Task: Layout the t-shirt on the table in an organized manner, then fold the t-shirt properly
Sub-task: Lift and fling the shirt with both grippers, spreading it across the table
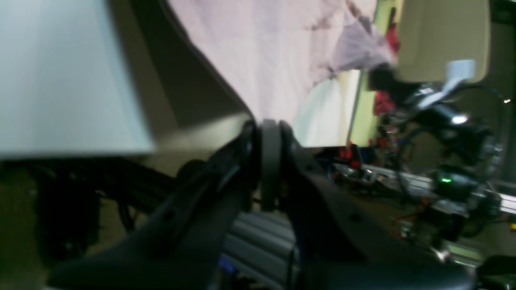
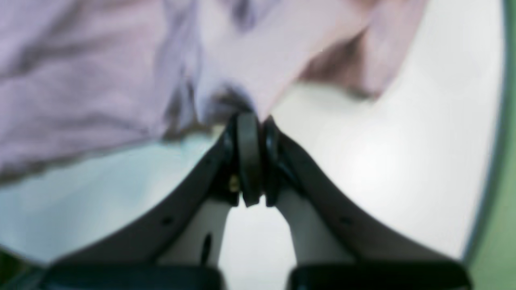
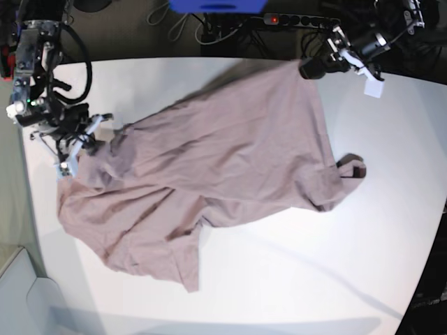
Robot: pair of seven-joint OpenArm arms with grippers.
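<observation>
On table (image 3: pixel 391 230), t-shirt (image 3: pixel 209 181) stretched diagonally.

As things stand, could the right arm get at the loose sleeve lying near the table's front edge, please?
Probably not yet: the right gripper is shut on the t-shirt at its left end. The sleeve lies uncovered on the table, so only that grip hinders it.

The base view is bright and even, with soft shadows under the t-shirt (image 3: pixel 209 167) folds and a faint long shadow across the surface (image 3: pixel 335 265). Both wrist views are strongly blurred; the left wrist view is dark below, and the right wrist view shows pale glare on the surface
</observation>
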